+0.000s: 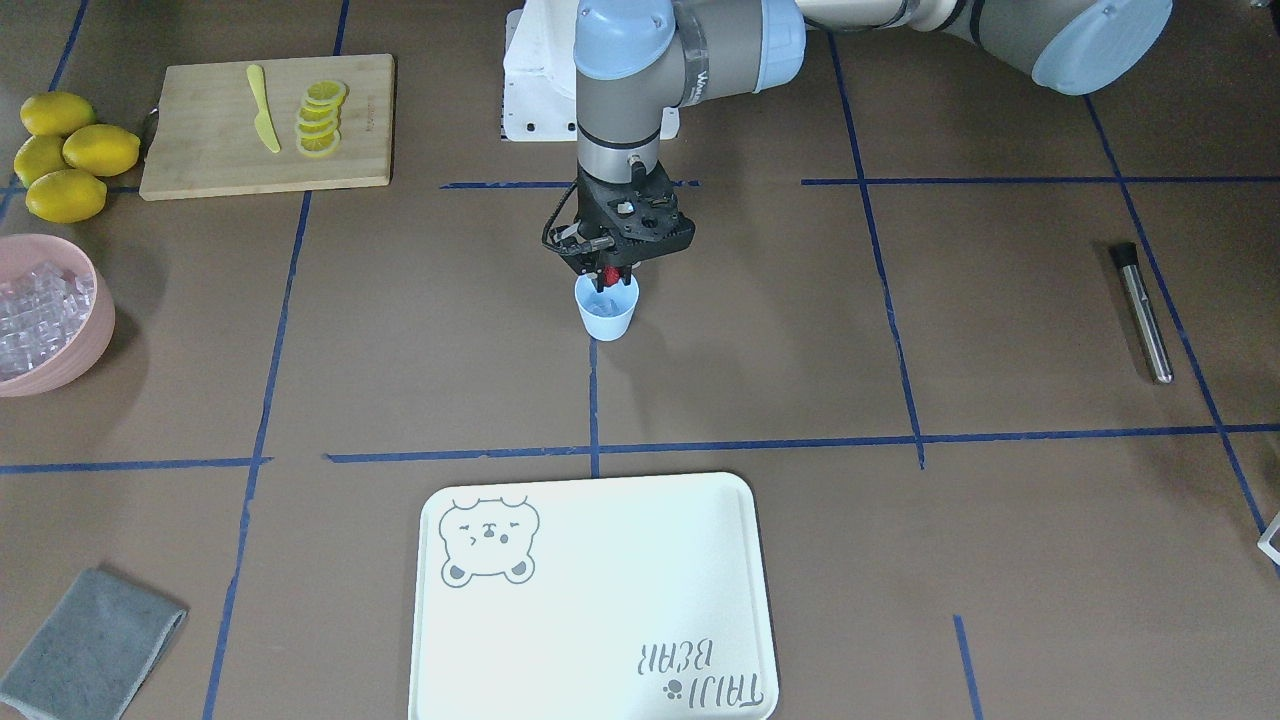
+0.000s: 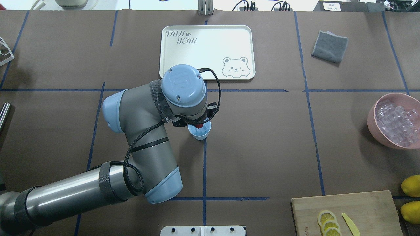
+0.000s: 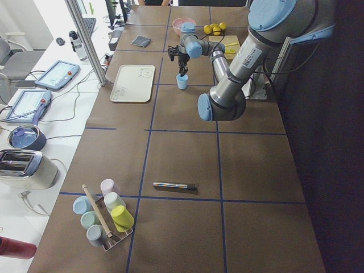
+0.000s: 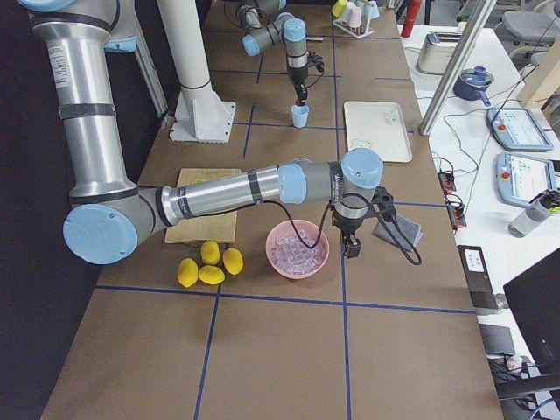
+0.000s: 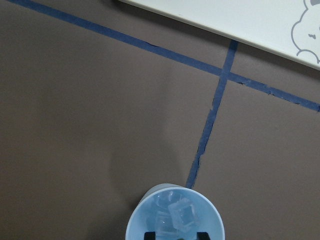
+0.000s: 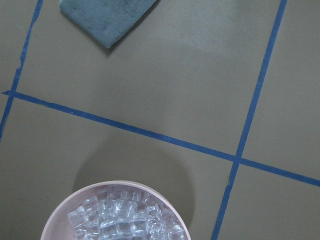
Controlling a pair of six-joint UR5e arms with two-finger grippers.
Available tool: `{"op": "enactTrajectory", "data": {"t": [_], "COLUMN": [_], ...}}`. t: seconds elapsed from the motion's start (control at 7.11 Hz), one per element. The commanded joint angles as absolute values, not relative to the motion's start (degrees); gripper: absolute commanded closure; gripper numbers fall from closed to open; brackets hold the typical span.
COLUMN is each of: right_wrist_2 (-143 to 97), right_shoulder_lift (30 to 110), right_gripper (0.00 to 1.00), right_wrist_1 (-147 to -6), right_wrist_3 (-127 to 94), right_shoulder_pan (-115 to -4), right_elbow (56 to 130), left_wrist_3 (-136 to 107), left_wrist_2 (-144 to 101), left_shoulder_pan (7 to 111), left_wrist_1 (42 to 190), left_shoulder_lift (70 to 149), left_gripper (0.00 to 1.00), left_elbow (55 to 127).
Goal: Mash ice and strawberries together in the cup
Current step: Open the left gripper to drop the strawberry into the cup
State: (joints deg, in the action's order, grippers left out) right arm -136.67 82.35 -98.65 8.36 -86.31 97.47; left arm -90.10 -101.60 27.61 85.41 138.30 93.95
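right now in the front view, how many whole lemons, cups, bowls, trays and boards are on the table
whole lemons: 4
cup: 1
bowl: 1
tray: 1
board: 1
total: 8

Strawberry half hidden within left tool; right tool out of front view
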Motion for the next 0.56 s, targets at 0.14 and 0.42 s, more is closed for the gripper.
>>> {"op": "enactTrajectory", "data": {"t": [0.14, 0.42], "right_wrist_2": [-136.7, -136.7], "right_shoulder_lift": [82.2, 82.3], "right_gripper": [0.01, 0.01], "right_wrist_1": [-98.6, -98.6], "right_wrist_3": [8.3, 8.3], "right_shoulder_pan": [-86.3, -86.3], "right_elbow": [97.5, 97.4], "left_wrist_3": [-89.8, -89.4], "left_wrist_2": [-101.5, -101.4], "left_shoulder_pan": [27.5, 27.6], "left_wrist_1": [86.2, 86.2], "left_shoulder_lift": [138.3, 138.3], "left_gripper": [0.17, 0.0], "left_elbow": [93.9, 93.8]}}
